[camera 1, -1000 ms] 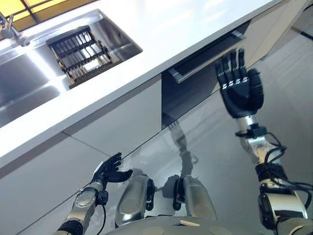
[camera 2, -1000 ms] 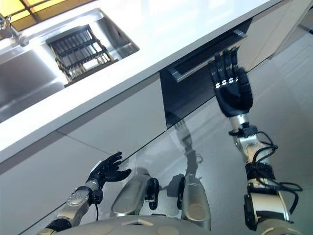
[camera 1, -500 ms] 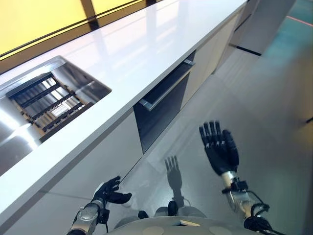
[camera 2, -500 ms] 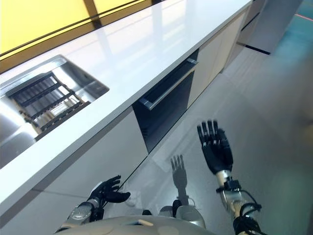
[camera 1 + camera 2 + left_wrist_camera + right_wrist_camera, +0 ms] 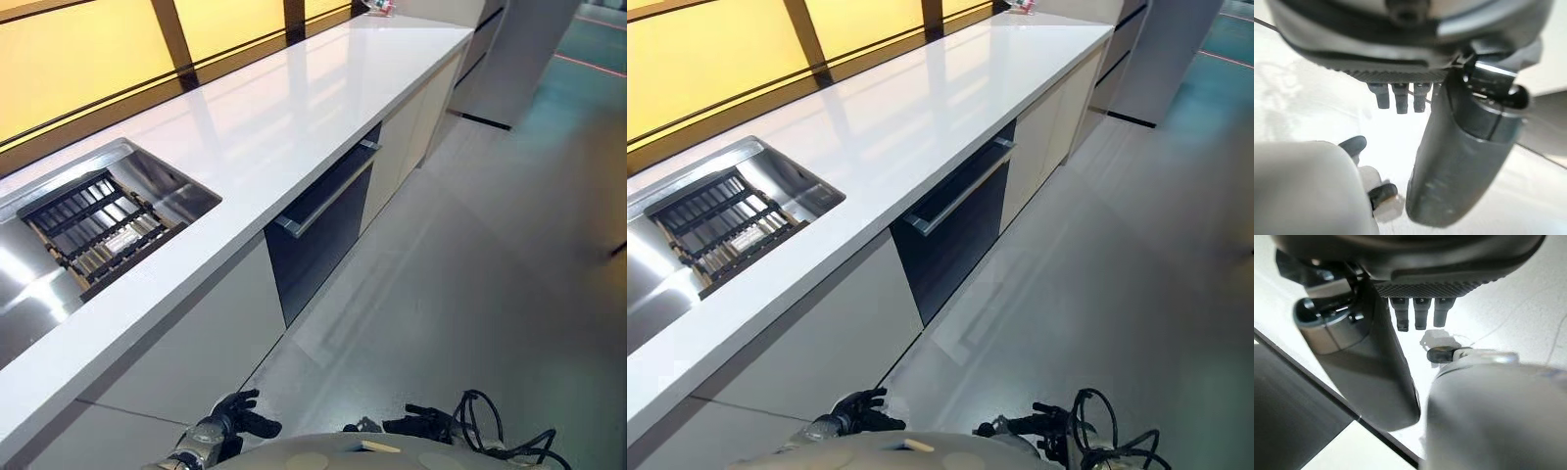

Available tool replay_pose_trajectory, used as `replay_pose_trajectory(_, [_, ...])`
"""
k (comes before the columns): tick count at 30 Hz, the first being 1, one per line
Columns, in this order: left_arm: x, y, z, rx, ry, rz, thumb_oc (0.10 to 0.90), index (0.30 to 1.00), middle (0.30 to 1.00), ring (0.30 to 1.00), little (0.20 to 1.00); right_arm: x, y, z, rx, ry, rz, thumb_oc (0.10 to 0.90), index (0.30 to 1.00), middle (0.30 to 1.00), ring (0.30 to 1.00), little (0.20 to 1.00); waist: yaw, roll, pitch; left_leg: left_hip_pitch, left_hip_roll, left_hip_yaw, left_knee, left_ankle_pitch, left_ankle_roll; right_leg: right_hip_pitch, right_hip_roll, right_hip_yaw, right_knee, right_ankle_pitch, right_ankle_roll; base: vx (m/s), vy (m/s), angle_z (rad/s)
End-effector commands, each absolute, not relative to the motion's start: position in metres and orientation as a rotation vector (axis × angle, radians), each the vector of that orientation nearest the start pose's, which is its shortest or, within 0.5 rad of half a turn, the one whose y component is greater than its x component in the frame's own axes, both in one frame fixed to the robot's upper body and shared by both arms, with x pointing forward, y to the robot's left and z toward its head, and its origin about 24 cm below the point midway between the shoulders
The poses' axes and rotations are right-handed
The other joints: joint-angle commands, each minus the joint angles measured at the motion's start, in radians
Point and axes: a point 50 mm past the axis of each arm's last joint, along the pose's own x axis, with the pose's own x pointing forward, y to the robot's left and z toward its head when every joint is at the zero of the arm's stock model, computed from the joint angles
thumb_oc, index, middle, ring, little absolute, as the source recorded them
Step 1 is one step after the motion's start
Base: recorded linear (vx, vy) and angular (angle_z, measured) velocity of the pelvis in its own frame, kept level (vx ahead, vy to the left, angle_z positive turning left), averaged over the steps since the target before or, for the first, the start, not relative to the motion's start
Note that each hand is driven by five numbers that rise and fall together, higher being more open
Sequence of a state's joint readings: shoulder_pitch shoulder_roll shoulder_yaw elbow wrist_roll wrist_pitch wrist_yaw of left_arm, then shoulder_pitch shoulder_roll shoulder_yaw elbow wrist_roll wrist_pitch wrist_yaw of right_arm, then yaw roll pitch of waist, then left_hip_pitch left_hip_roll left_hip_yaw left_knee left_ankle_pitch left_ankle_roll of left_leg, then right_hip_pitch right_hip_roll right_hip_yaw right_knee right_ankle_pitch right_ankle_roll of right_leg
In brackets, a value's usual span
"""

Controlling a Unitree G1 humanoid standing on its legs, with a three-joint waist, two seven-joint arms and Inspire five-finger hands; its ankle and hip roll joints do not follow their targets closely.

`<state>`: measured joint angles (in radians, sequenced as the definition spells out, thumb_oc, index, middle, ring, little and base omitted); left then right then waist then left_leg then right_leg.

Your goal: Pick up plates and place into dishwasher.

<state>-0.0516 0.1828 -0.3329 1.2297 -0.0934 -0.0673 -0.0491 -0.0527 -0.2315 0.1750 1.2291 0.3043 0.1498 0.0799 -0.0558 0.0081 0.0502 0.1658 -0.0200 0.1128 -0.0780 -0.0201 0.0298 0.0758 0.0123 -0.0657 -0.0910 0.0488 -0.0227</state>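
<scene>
The left hand [image 5: 238, 416] hangs low over the floor [image 5: 470, 284], close to the cabinet fronts [image 5: 186, 352]. Its dark fingers [image 5: 1397, 97] are spread loosely and relaxed, holding nothing; in its wrist view they show as short ribbed stubs with pale floor beyond them. The right hand [image 5: 1043, 423] sits low at the bottom edge of the head views, dark and slim, its fingers [image 5: 1420, 313] also hanging straight and empty over the floor.

The floor is smooth, pale grey and glossy, with faint reflections on it. The cabinet fronts are flat, matt and off-white. Set among them is the dishwasher [image 5: 318, 245], a dark, glassy rectangular door, shut, with a long brushed-metal bar handle [image 5: 328, 199] across its top edge. It stands well apart from both hands.

Above runs the surface [image 5: 294, 108], a long white slab, smooth and shiny, catching yellow light from the window [image 5: 88, 49] behind it. Sunk into it on the left is a steel sink [image 5: 167, 176] with bright, reflective walls. Inside the sink lies a black slatted rack [image 5: 93, 220], its ribs in parallel rows. No plates stand in the rack.
</scene>
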Motion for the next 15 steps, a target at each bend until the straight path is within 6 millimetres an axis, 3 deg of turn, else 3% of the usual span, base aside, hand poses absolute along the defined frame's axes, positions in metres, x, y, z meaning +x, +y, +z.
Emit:
replay_pose_trajectory(1, [0.133,0.193,-0.155,0.337,1.051,-0.219,0.8,0.9,0.9,0.9,0.9,0.096,-0.212,-0.166,0.028,1.351,-0.059,0.8,0.9,0.9,0.9,0.9,-0.008,-0.026,0.018,-0.056,0.021,-0.039,0.018,-0.003,-0.015,-0.006,-0.041,0.023,0.081,-0.038,0.077,0.0,0.0,0.0])
replay_pose_trajectory(15, [0.131,0.201,-0.154,0.382,1.028,-0.155,0.8,0.9,0.9,0.9,0.9,0.085,-0.203,-0.169,0.019,1.382,0.017,0.8,0.9,0.9,0.9,0.9,-0.009,-0.033,0.014,-0.041,0.019,-0.039,0.01,-0.005,-0.016,0.012,-0.04,0.018,0.063,-0.038,0.084,0.01,-0.004,-0.01])
